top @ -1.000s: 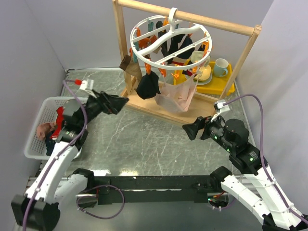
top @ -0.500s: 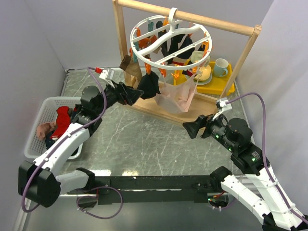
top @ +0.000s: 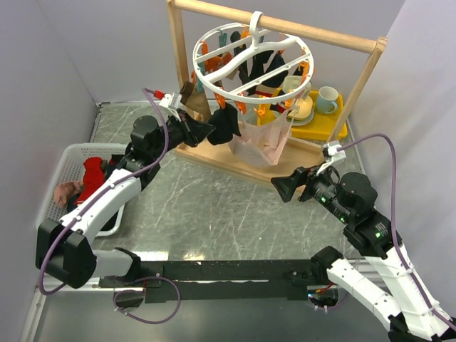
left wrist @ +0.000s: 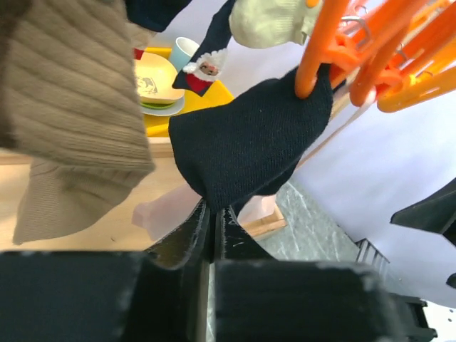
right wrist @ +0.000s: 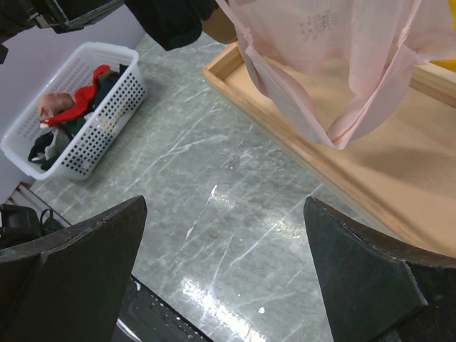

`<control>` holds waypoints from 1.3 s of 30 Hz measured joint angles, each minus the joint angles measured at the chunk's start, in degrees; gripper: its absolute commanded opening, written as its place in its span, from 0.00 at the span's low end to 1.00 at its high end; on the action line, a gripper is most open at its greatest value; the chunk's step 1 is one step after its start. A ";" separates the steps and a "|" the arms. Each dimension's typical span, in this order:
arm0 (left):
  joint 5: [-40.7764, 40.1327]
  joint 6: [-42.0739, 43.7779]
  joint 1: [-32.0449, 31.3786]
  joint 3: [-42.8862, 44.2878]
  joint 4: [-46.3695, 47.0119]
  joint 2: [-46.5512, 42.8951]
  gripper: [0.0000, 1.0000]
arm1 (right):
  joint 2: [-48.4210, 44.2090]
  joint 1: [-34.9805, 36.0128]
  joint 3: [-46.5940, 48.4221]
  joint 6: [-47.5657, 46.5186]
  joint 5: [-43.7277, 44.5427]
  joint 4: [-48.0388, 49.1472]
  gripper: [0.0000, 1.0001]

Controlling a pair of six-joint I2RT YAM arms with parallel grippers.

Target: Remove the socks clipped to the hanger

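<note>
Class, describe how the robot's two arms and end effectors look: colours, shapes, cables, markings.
The left arm and right arm have white links with black joints. The left end effector and right end effector are black with wedge-shaped fingers. A purple cable loops along each arm to a white plug at the wrist. Green lights dot the right arm's joints.

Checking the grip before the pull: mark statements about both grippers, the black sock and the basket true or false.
The left gripper is shut on the black sock. True.
The black sock hangs from an orange clip. True.
The right gripper holds the pink fabric. False: it is open, holding nothing.
The white basket is empty. False: red fabric and other pieces lie in it.
</note>
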 measured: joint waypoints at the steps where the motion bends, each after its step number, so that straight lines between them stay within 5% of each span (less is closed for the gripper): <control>1: -0.07 0.11 -0.39 0.28 -0.20 0.02 0.01 | 0.15 0.00 0.22 0.00 0.00 -0.02 1.00; 13: -2.16 1.22 -3.78 -0.07 -3.45 -6.10 0.01 | 3.54 0.00 4.44 -0.09 1.01 -0.39 1.00; 27: -5.42 0.92 -7.21 -0.09 -5.49 -9.53 0.01 | 4.24 0.00 6.67 4.79 13.44 -5.57 1.00; 39: -7.91 0.72 -13.99 0.09 -5.31 -8.83 0.01 | 9.01 0.00 14.34 6.60 12.07 -6.51 0.96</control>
